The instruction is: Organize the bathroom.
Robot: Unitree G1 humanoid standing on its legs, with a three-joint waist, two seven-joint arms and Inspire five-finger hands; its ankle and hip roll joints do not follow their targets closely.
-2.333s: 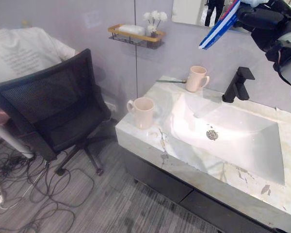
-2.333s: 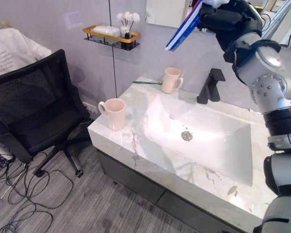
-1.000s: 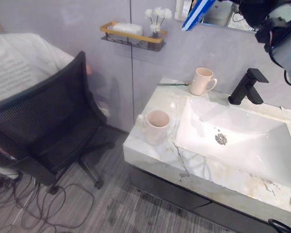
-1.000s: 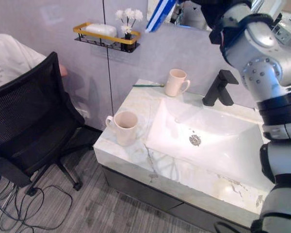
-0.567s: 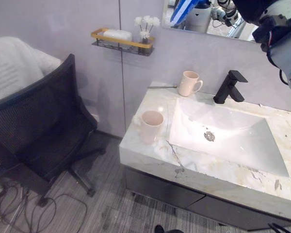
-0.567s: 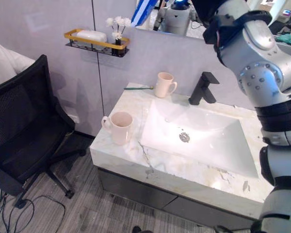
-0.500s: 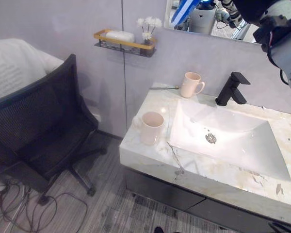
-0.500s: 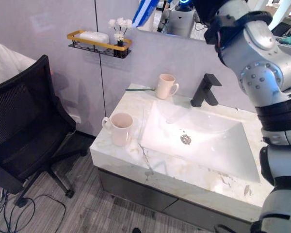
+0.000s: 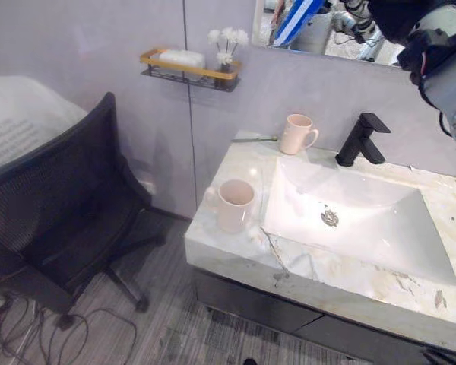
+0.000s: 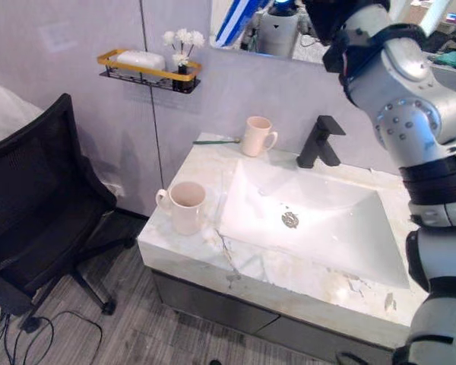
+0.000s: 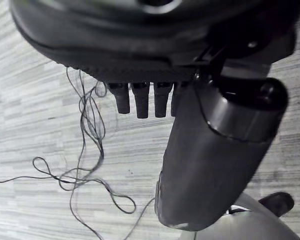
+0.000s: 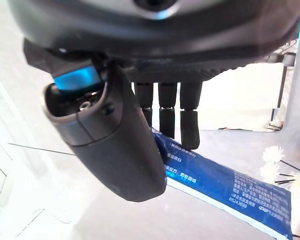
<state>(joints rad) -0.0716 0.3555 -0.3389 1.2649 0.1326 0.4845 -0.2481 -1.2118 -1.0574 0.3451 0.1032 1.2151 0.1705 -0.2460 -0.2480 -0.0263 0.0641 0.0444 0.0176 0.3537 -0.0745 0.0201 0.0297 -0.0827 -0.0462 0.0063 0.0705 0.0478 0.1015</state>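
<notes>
My right hand [image 10: 336, 17] is raised high in front of the mirror, shut on a blue and white toothpaste tube [image 9: 293, 14]. In the right wrist view the fingers [image 12: 190, 125] and thumb [image 12: 115, 150] curl round the tube [image 12: 230, 182]. On the marble counter [image 9: 235, 258] a cream mug [image 9: 235, 205] stands near the front left corner. Another cream mug [image 9: 296, 133] stands at the back beside a green toothbrush [image 9: 254, 139]. My left hand [image 11: 210, 150] hangs open over the floor, holding nothing.
A yellow wall shelf [image 9: 188, 67] carries a white soap and white flowers [image 9: 226, 38]. A black faucet [image 9: 361, 139] stands behind the white basin [image 9: 349, 220]. A black office chair [image 9: 61, 205] and a person in a white shirt [image 9: 19, 129] are at the left; cables lie on the floor.
The camera has shifted. Since the earliest frames my right hand has carried the tube higher and slightly left before the mirror. Nothing on the counter has moved.
</notes>
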